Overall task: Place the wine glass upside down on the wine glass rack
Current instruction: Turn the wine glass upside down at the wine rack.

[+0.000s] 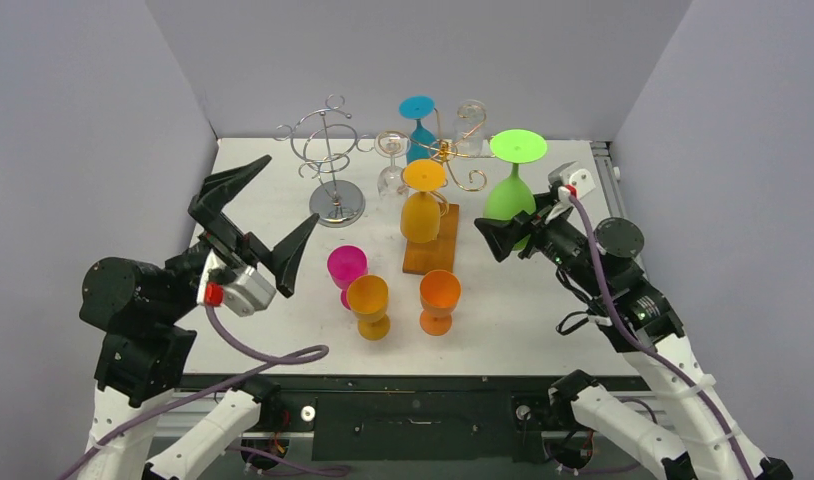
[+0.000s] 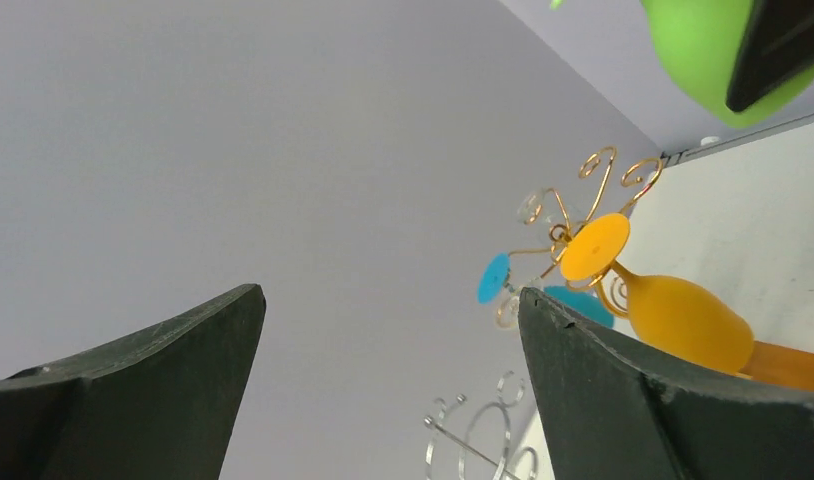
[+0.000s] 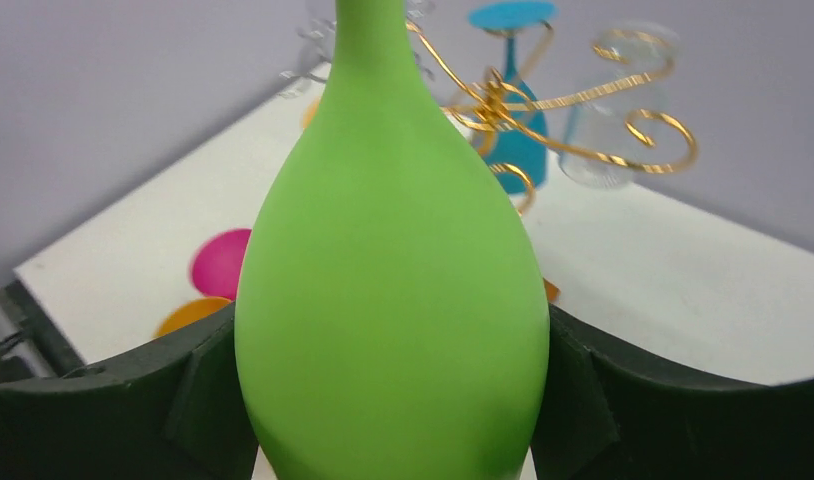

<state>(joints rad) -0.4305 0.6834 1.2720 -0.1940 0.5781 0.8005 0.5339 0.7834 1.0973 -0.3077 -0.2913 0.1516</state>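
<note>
Pinches an upside-down green wine glass (image 1: 507, 198) in the right claw (image 1: 516, 228) near the tabletop (image 1: 543, 320)'s right edge, holds the left claw (image 1: 292, 188) spread wide.

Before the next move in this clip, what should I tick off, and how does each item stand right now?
1. The green wine glass is upside down, foot up: ok.
2. The right gripper has its jaws pressed on both sides of the bowl: ok.
3. The left gripper has its jaws open and holds nothing: ok.
4. The silver rack carries no glasses: ok.
5. The gold rack has a free hook on the side facing the held glass: cannot tell.
</note>
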